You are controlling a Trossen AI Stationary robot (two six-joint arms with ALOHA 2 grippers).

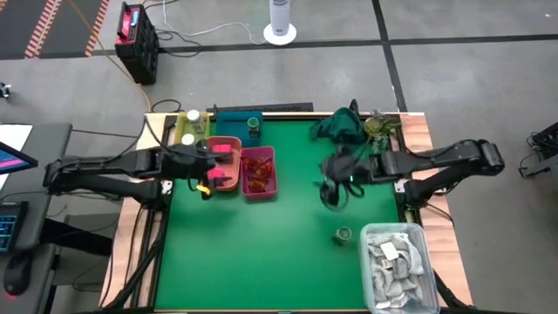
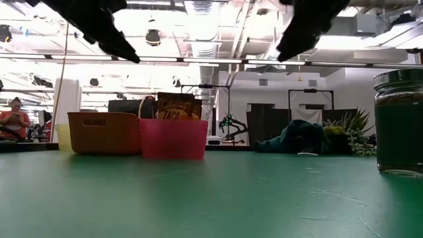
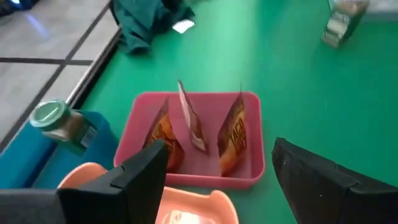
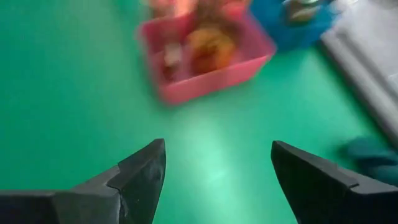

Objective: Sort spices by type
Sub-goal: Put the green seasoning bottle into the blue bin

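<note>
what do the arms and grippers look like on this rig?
Both arms are dark, near-black, built of jointed tubular links. The left gripper and right gripper each end in two flat, wedge-shaped matte black fingers. Something yellow shows by the left arm's wrist; what it is cannot be told. No markings readable.

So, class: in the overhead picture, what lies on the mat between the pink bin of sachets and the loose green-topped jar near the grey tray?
Only bare green mat lies between the pink bin and the jar, in the high view.
</note>
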